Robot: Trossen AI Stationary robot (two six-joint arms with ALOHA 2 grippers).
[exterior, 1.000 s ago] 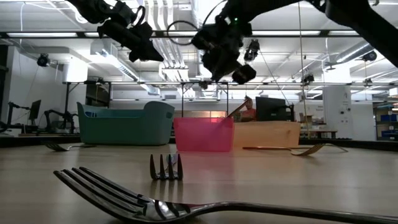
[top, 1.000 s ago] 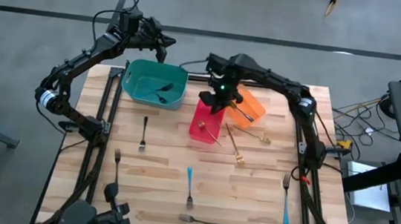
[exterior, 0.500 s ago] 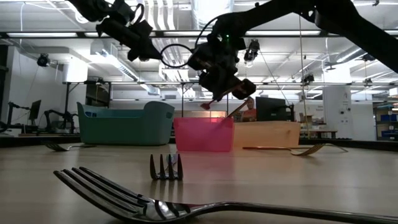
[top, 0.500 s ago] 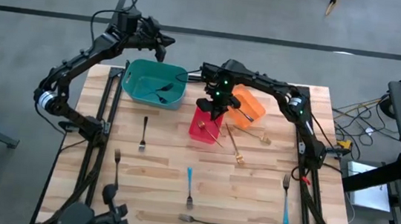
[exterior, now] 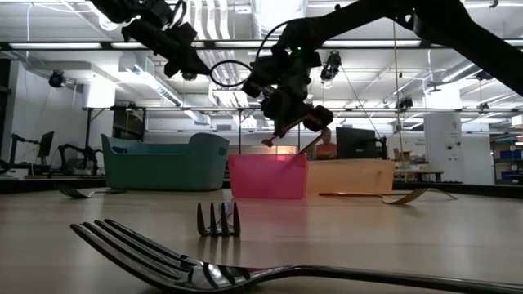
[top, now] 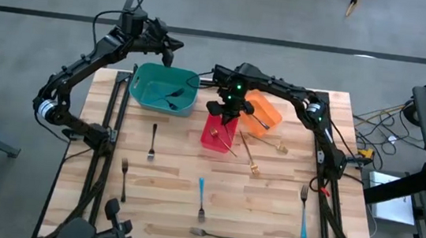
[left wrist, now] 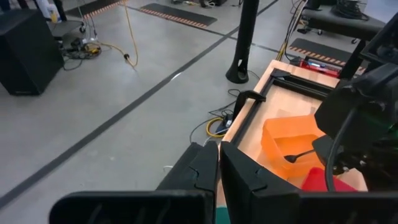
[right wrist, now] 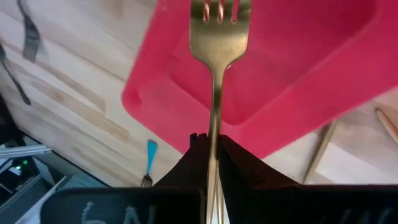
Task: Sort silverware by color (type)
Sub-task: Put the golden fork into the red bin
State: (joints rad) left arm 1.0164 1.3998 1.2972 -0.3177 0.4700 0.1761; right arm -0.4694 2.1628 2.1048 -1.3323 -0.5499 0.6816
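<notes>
High view: the right claw (top: 227, 109) hangs over the far end of the red bin (top: 215, 133), pinched shut on a gold fork (top: 227, 116) that barely shows here; the orange bin (top: 267, 113) sits just beside the red bin, with a dark-handled fork inside; the teal bin (top: 164, 88) stands on the red bin's other side with dark forks in it; the left claw (top: 175, 45) waits beyond the teal bin, past the tabletop (top: 167, 181) edge; gold forks (top: 249, 154) lie near the red bin, and silver and blue-handled forks farther out.

Low view: the right claw (exterior: 288, 124) is above the red bin (exterior: 268, 176); a large silver fork (exterior: 245, 269) lies in the foreground.

Left wrist view: the left claw (left wrist: 219, 163) has its fingers pressed together, holding nothing; the orange bin (left wrist: 292, 139) is visible ahead.

Right wrist view: the right claw (right wrist: 211, 149) clamps the gold fork (right wrist: 217, 50) by its handle, tines out over the red bin (right wrist: 298, 87); a blue-handled fork (right wrist: 149, 163) lies on the tabletop beyond the bin.
</notes>
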